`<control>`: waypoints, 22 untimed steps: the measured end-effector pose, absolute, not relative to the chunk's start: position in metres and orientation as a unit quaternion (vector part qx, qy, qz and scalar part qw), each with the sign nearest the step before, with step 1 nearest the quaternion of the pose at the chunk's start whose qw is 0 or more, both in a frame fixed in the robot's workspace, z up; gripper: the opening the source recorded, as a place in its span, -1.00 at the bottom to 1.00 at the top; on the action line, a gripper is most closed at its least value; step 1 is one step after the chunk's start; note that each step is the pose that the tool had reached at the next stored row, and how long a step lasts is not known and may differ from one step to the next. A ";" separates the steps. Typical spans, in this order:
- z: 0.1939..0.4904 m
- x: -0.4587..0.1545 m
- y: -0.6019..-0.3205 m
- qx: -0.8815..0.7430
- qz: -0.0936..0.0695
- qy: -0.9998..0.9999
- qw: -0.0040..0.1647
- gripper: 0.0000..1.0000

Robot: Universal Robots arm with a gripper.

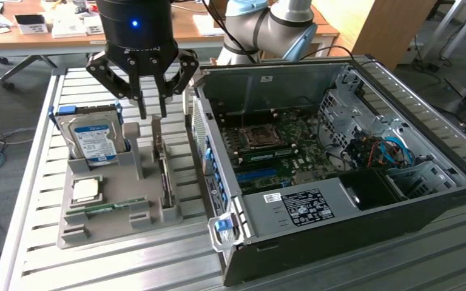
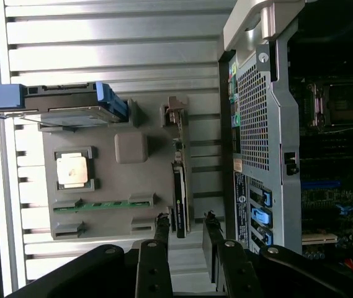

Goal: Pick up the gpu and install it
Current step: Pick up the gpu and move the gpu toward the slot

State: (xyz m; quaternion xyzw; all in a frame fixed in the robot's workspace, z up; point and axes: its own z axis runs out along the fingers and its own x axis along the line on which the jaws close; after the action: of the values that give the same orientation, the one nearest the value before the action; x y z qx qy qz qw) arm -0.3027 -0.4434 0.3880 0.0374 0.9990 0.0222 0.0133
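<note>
grey plastic tray [image 1: 107, 227] on the slatted tabletop [image 1: 39, 267] carries the gpu [image 1: 162, 167]. the card stands on its long edge in a slot along the side of the tray nearest the open computer case [image 1: 395, 200].

the step in hand, as we read it, is the grasp of that card. to do it well, we judge the tool should keep the thin card centred in its gap and pinch the board's flat faces squarely. it should also stay clear of the tray's posts and of the hard drive [image 1: 95, 139] propped beside it.

our tool [image 1: 153, 114] hangs above the tray with its fingers parted to a middling gap and nothing between them. in the wrist view the gpu [image 2: 179, 186] runs lengthwise toward the tool [image 2: 185, 223]. the two fingers [image 2: 162, 233] stand one to each side of the card's line, so the alignment looks sound. which part of the card's length the tips are over, we cannot quite tell.
</note>
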 end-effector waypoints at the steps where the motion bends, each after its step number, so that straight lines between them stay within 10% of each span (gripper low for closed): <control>1: 0.388 -0.303 -0.443 0.037 0.022 0.999 0.013 -0.29; 22: 0.383 -0.303 -0.443 0.037 0.022 0.999 0.013 -0.29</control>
State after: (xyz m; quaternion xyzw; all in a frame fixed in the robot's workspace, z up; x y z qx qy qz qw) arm -0.3028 -0.4434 0.3830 0.0374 0.9990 0.0222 0.0133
